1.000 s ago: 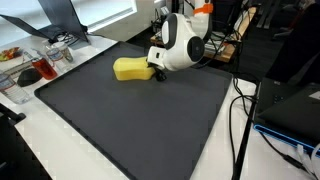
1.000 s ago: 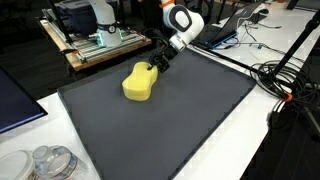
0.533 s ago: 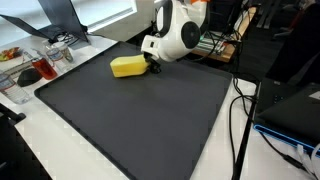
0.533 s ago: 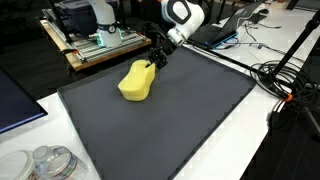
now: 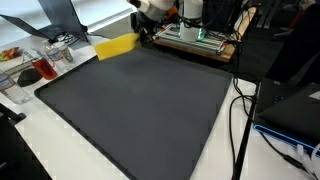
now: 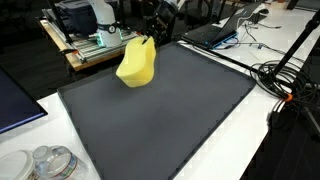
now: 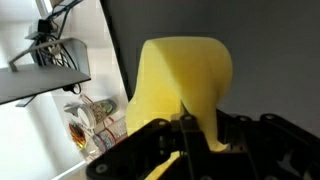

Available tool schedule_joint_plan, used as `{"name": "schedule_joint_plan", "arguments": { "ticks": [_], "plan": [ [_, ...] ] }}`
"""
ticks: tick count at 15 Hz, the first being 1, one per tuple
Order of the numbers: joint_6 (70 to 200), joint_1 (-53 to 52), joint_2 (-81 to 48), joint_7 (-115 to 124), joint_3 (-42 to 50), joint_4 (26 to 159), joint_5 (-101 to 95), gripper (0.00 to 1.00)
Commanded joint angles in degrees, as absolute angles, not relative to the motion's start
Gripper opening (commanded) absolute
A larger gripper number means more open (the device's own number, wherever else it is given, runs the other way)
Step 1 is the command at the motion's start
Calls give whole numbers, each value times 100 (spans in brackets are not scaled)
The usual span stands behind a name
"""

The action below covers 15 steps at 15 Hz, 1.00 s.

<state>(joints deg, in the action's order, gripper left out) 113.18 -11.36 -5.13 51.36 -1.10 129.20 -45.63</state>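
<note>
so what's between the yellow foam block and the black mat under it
Nothing: the yellow foam block, shut in the fingers, hangs over a bare stretch of black mat, seen in both exterior views.

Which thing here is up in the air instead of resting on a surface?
The yellow sponge, clamped in the gripper; the clear jars sit on the table.

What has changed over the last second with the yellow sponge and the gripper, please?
The gripper closed on the yellow sponge and lifted it off the black mat, carrying it up and toward the mat's edge. The mat and the glassware beside it stayed put.
</note>
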Motion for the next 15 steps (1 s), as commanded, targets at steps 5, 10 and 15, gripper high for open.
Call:
{"name": "schedule_joint_plan", "arguments": {
  "ticks": [5, 10, 15],
  "plan": [
    [11837, -880, 660, 2272, -433, 12912, -3362, 3],
    [11980, -825, 639, 1507, -583, 12720, -2770, 3],
    [11999, -793, 620, 1441, -617, 12712, -2712, 11]
  ]
}}
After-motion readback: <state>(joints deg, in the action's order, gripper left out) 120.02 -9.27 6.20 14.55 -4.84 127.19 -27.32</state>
